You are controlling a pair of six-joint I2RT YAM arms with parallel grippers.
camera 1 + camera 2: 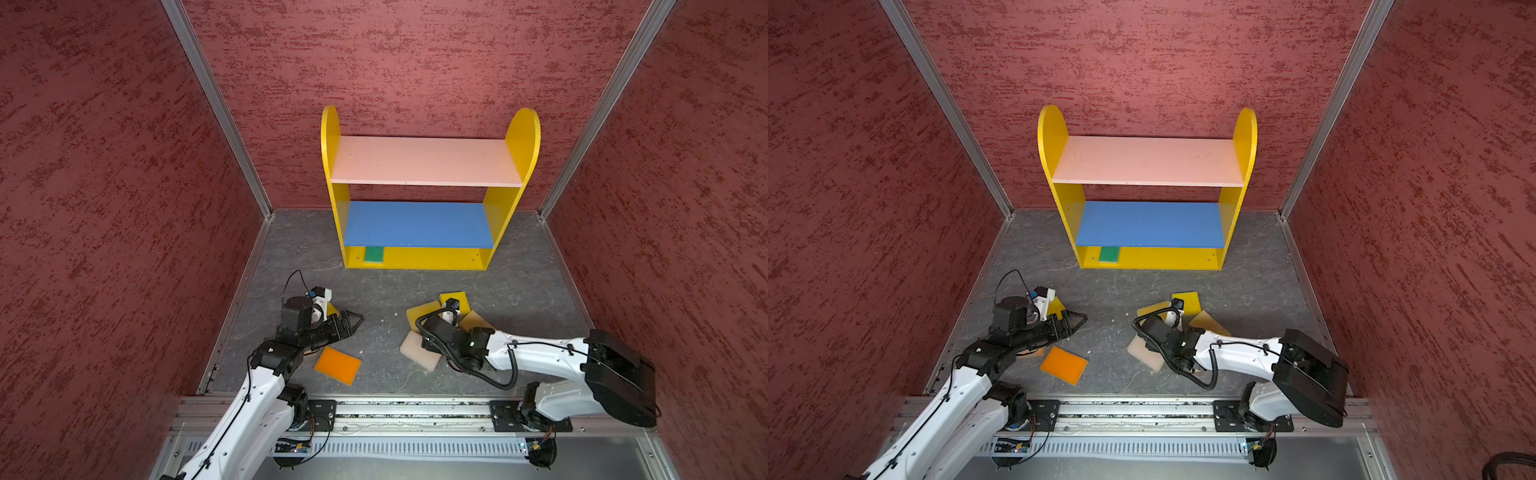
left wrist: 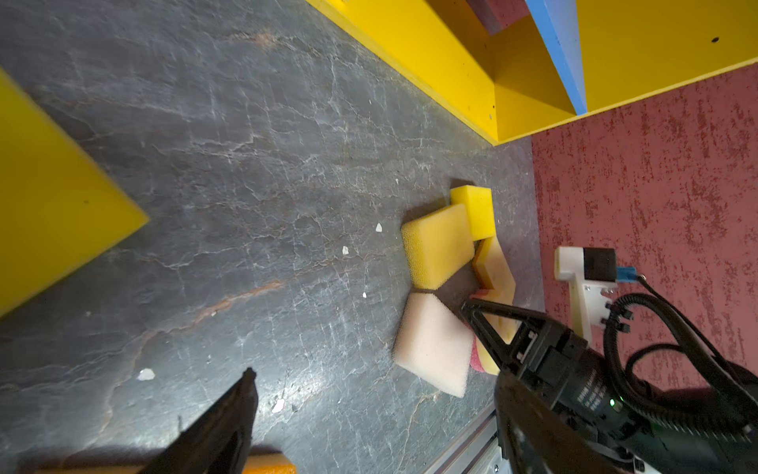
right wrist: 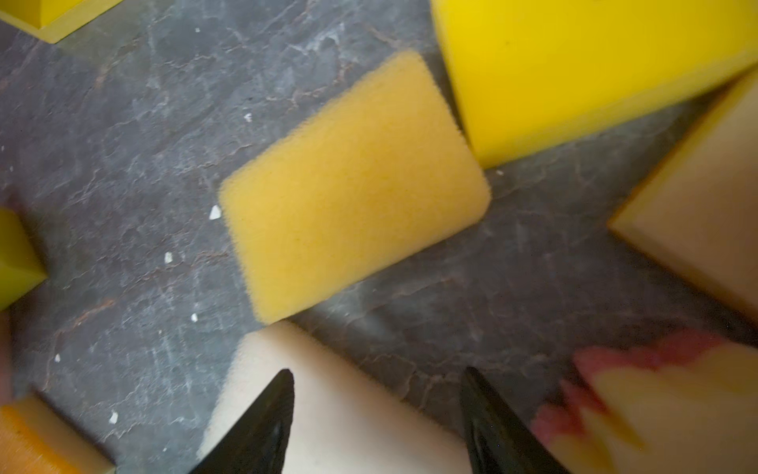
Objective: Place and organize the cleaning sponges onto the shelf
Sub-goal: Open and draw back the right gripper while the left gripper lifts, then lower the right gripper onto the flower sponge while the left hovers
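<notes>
Grey marbled table (image 1: 382, 291) before the shelf (image 1: 509, 208): right gripper (image 3: 378, 371) hangs spread and empty, the golden sponge (image 3: 352, 184) flat just beyond its tips, far side, long axis slanted across the jaws, well clear of the left gripper (image 1: 353, 320).

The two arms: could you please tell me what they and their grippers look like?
The left arm and right arm have white shells and black joints. The left gripper and right gripper have black, pointed fingers. A white camera mount with a blue plug sits at each wrist. A coiled cable runs along the right arm; a thin cable loops above the left.
</notes>
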